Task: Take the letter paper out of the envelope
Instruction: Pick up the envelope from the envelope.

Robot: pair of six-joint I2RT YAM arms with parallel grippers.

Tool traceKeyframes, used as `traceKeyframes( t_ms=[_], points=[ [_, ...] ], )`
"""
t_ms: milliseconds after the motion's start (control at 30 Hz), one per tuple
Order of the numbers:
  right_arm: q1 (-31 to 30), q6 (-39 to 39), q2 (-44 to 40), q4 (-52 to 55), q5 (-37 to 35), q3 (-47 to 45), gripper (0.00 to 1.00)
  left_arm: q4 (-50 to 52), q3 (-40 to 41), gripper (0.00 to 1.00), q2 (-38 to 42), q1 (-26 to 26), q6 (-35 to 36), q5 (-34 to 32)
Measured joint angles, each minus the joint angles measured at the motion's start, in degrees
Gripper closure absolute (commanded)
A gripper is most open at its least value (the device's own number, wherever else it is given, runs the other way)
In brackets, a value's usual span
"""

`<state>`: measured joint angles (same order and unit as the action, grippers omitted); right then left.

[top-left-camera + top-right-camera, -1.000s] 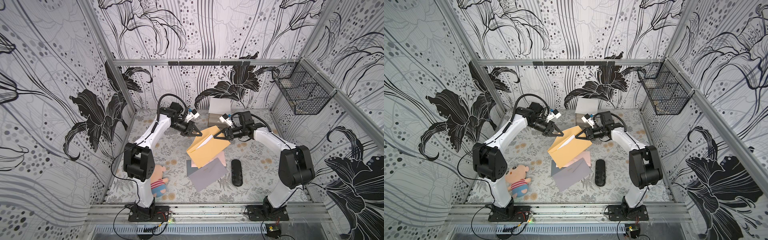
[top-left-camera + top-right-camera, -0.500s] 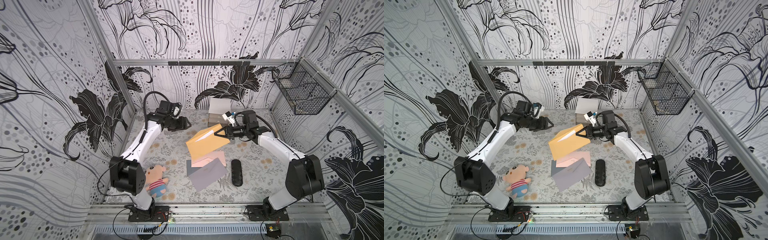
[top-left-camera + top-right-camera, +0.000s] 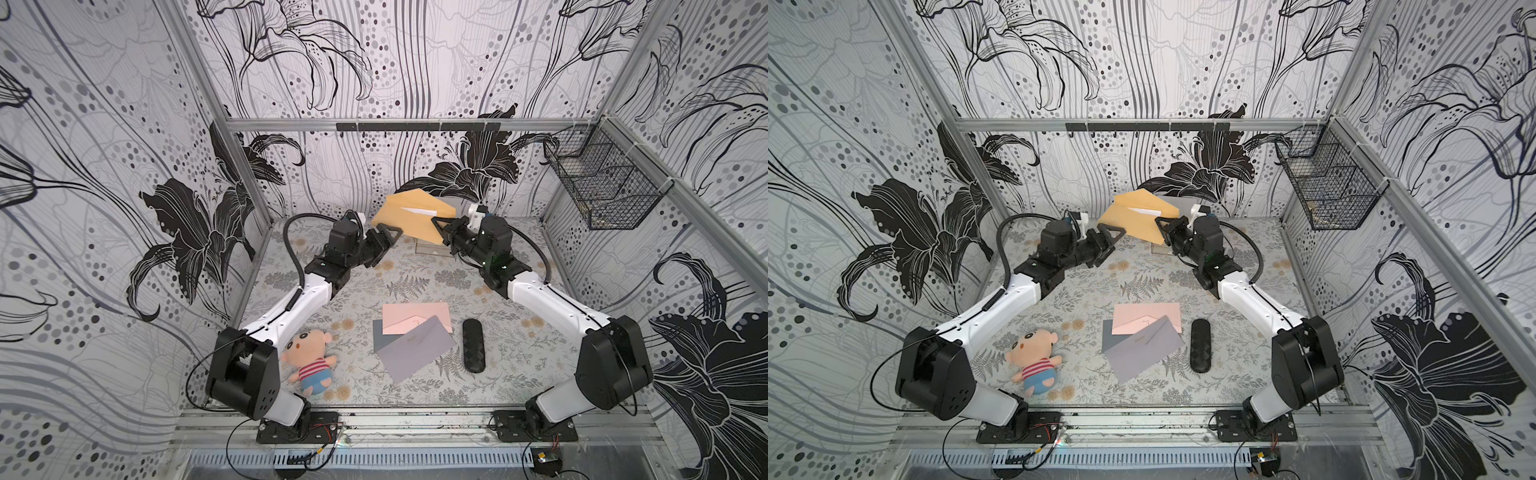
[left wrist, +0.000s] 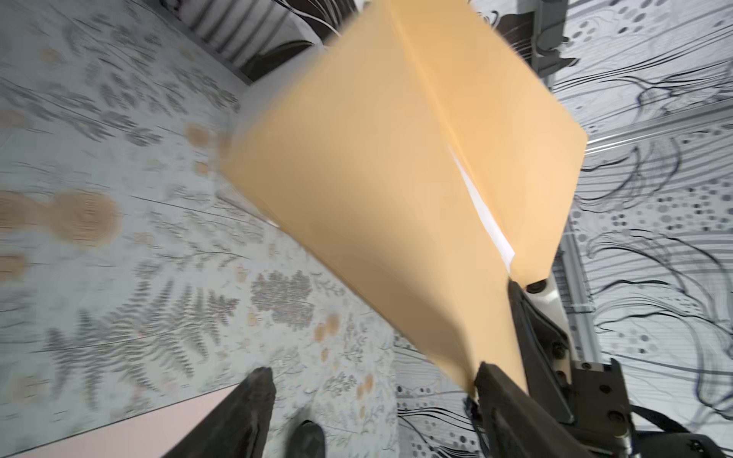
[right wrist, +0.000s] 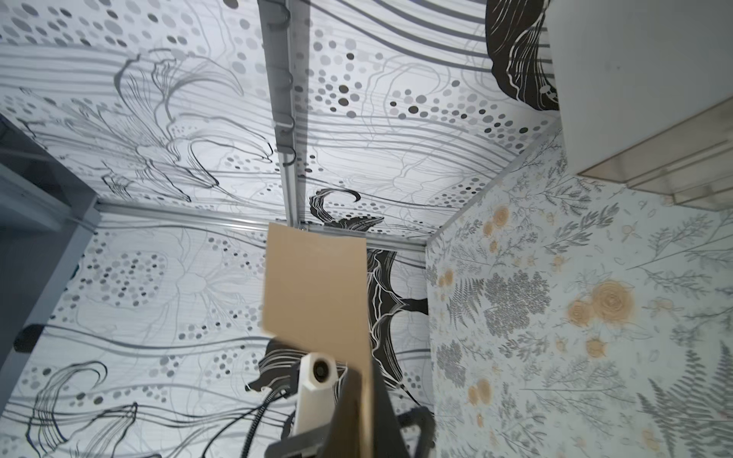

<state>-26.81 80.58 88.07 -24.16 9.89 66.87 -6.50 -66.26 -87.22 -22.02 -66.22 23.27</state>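
A yellow envelope (image 3: 409, 216) (image 3: 1133, 218) hangs in the air near the back wall, flap open, in both top views. A white sliver of the letter paper (image 3: 417, 211) (image 4: 486, 216) shows at its mouth. My right gripper (image 3: 437, 222) (image 5: 365, 408) is shut on the envelope's (image 5: 313, 293) right corner. My left gripper (image 3: 388, 235) (image 4: 373, 396) stands open at the lower left corner of the envelope (image 4: 377, 198), holding nothing. One left finger (image 4: 499, 396) is at the envelope's bottom tip; whether it touches is unclear.
On the floral mat lie a pink envelope (image 3: 415, 320), a grey envelope (image 3: 415, 349), a black oblong case (image 3: 473, 345) and a plush doll (image 3: 309, 359). A wire basket (image 3: 602, 191) hangs on the right wall. A white box (image 5: 634, 79) stands at the back.
My left gripper let go of the envelope, opened, drew away left, then came back to its corner. My right gripper closed and lifted the envelope up toward the back wall.
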Motion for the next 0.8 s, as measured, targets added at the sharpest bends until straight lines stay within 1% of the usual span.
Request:
traceKeyframes(
  t_ms=[67, 133, 233, 333, 500, 600, 700, 800],
  points=[
    [-1.3, 2.2, 0.0, -0.4, -3.2, 0.1, 1.0, -7.1, 0.1, 0.16, -2.1, -1.5, -3.6, -0.5],
    [-2.2, 4.0, 0.0, -0.5, -5.5, 0.1, 1.0, -12.3, -0.4, 0.2, -4.2, -2.4, -5.8, -1.1],
    [-3.1, 6.3, 0.0, -1.3, -8.3, -0.2, 1.0, -16.2, -2.3, 0.33, -7.1, -3.5, -7.5, -1.1],
    [-3.6, 8.0, 0.0, -1.6, -9.9, -0.5, 1.0, -19.3, -3.1, 0.47, -9.0, -3.9, -8.7, -1.1],
    [-4.5, 9.3, -0.1, -0.9, -10.3, -0.7, 1.0, -20.2, -4.8, 0.77, -10.0, -3.8, -8.6, -0.9],
    [-4.7, 9.9, -0.3, 0.3, -10.2, -0.7, 0.99, -20.6, -6.0, 1.0, -10.2, -3.2, -8.4, -0.4],
    [-4.7, 10.0, -1.0, 1.2, -9.8, -0.7, 0.82, -21.0, -6.3, 1.0, -10.7, -2.8, -8.9, 1.0],
    [-4.6, 9.3, -1.8, 5.1, -7.6, -0.7, 0.55, -21.2, -7.4, 1.0, -11.7, -1.7, -8.8, 2.1]
  ],
)
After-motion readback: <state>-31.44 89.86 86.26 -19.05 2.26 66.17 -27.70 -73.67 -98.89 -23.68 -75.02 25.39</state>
